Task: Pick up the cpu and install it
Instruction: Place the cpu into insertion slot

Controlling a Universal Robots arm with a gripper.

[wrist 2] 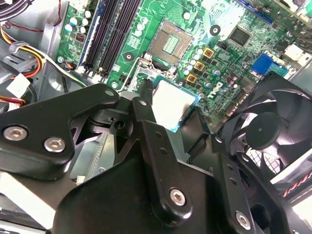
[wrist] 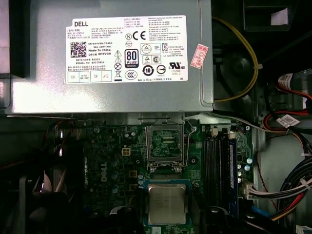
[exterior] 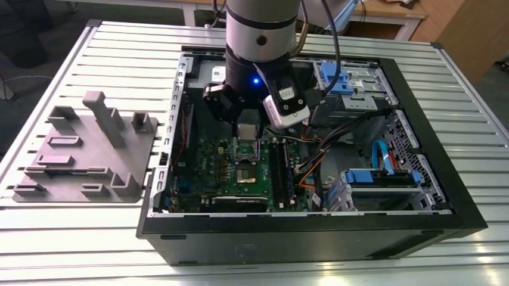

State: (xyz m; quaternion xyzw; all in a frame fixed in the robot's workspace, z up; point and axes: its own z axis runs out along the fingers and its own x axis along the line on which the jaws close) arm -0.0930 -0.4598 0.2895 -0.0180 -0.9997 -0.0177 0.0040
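Gripper (exterior: 247,124) is hanging inside the open computer case (exterior: 318,225), just above centre in the exterior view, over the green motherboard (exterior: 211,170). Its fingers (wrist 2: 146,105) are pinching the cpu (wrist 2: 174,103) by opposite edges, parted only to the chip's width, likely to keep the underside untouched. The chip is riding pale top up, seemingly clear of the board, near the socket (wrist: 165,141), which is lying uncovered. The grey power supply (wrist: 112,58) is sitting just beyond the socket.
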